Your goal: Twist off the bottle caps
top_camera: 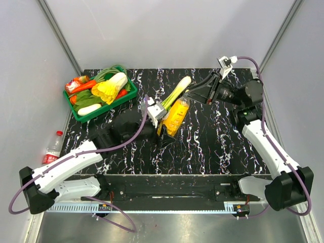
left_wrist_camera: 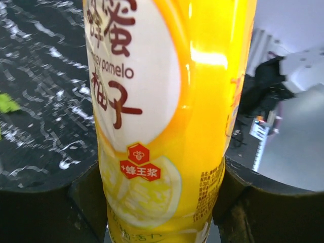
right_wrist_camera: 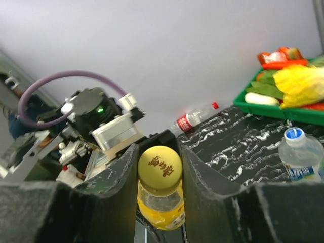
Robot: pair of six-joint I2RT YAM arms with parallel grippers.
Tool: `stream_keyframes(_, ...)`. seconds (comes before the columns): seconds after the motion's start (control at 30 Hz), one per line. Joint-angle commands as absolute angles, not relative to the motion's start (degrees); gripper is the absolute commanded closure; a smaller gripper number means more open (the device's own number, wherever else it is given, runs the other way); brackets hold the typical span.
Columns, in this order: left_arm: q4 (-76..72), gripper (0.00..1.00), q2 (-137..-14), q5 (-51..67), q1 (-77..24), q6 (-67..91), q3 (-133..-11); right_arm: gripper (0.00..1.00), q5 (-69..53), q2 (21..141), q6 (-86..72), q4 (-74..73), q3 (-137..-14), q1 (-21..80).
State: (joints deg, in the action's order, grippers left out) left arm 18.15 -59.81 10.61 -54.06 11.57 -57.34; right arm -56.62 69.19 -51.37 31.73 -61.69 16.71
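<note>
Left gripper (left_wrist_camera: 161,198) clenched on the juice bottle (top_camera: 177,115) body, tilted at mid-table (top_camera: 217,147) — right gripper (right_wrist_camera: 159,169) clamped on its yellow cap (right_wrist_camera: 160,163). Leek (top_camera: 178,90) lay just behind it and the blue-label bottle (right_wrist_camera: 298,152) nearby. Green vegetable tray (top_camera: 81,115) sat far left, red-label bottle (top_camera: 52,148) off the table's left edge.

Clamped in my black left end effector (left_wrist_camera: 162,200), the juice bottle (left_wrist_camera: 202,101) is orange-yellow, its white label lettered in dark red. Between the jaws of my right end effector (right_wrist_camera: 159,169), its cap (right_wrist_camera: 159,163) is yellow with brown lettering. Beyond it, the table (right_wrist_camera: 238,152) is black, veined white.
</note>
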Motion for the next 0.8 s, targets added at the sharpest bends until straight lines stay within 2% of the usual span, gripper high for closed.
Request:
stream_keyframes(0.0,11.6,1.0,-57.2,31.0,-52.7,12.7,-54.8,1.0,-62.7,68.1,-61.3,57.4,-61.8,16.4)
stream_keyframes(0.17,8.4,1.0,-56.5,39.9,-52.2,13.4,-54.9,1.0,-65.2,70.7,-73.6,77.9,-61.9,16.4)
stream_keyframes(0.27,6.2,1.0,-57.1,44.7,-52.0,14.3,-54.9,1.0,-65.8,72.3,-79.4,85.2,-63.5,16.4)
stream_keyframes(0.53,2.4,1.0,-60.8,57.1,-51.9,16.7,-56.0,1.0,-66.6,70.8,-78.0,87.5,-66.9,16.4)
stream_keyframes(0.77,2.5,1.0,-60.9,56.5,-51.9,16.5,-55.5,0.99,-65.8,69.0,-76.6,87.5,-67.2,16.4)
